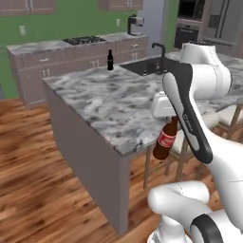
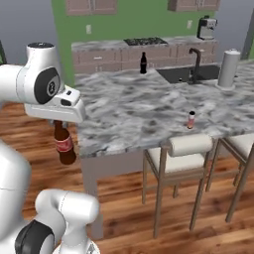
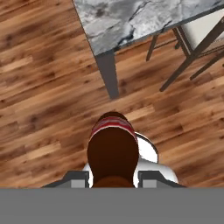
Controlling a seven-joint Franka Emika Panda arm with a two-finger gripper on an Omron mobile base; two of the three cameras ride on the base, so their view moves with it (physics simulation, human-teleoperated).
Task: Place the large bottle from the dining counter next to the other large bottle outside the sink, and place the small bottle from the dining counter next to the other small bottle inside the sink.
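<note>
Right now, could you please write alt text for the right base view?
The tool holds a brown cola bottle off the marble counter's corner. A small pink bottle stands near the stools; a dark bottle stands by the sink.

Four bottles: one large bottle (image 2: 64, 144), one other large bottle (image 2: 143, 63), one small bottle (image 2: 191, 119), one other small bottle; two stools (image 2: 179, 159).

Wood plank floor (image 1: 57, 190) fills the lower left of the left base view. Green wall (image 1: 76, 21) across the top. Gas stove (image 1: 84, 40) set in the rear counter (image 1: 33, 46), top centre; coffee machine (image 2: 207, 27) at upper right of the right base view. Grey cylinder (image 2: 228, 68) stands upright at right edge. Two cushioned stools (image 2: 181, 154) at lower right.
</note>
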